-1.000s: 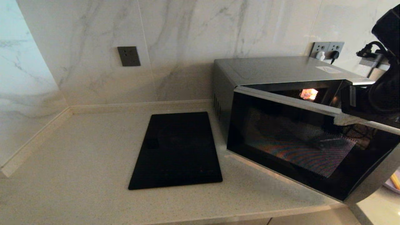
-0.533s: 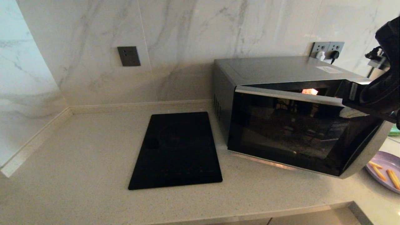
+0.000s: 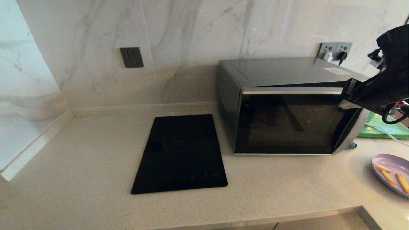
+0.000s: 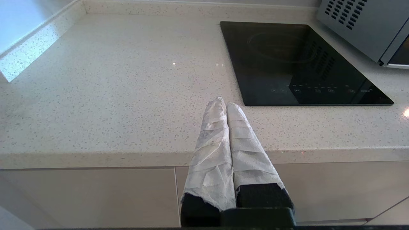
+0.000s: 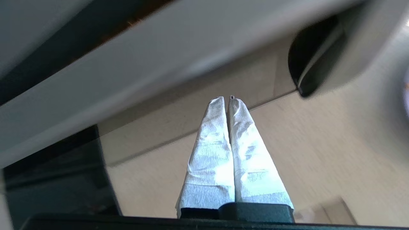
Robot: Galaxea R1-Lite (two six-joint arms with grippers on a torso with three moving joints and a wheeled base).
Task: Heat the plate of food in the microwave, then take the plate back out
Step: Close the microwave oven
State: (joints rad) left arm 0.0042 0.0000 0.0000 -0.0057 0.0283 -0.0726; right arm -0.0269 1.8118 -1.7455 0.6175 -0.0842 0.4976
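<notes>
Pale speckled stone counter [image 3: 80, 166] running into a corner, marble-veined wall [image 3: 198, 38] behind. Dark socket plate [image 3: 131, 57] set in the wall; a second outlet [image 3: 335, 50] with plugs in it behind the microwave. Black glass cooktop [image 3: 180, 153] lying flat on the counter, just left of the microwave [image 3: 287, 105]. Green board [image 3: 383, 126] on the counter to the microwave's right, partly hidden by the arm.

Microwave door nearly closed, a thin gap left along its top edge. Right gripper [image 3: 345, 97] at the door's upper right corner, against the door top as far as the head view shows; contact not certain. Fingers pressed together, nothing between them. Plate [image 3: 391, 177] out on the counter, well to the right of the microwave and below the right gripper, well apart from it, cut off by the head view's edge. Orange sticks [image 3: 388, 177] lying on it.

Left gripper [image 4: 226, 103] absent from the head view; seen only from its own wrist camera, fingers closed on nothing, hanging out past the counter's front edge, near the cooktop's front corner. Cabinet fronts [image 4: 89, 195] under the counter appearing there and at the head view's bottom edge. Right wrist view giving the right gripper [image 5: 227, 99] close under the door's silver edge [image 5: 159, 73], with the counter beyond; plate barely at that view's edge, too blurred to make out.
</notes>
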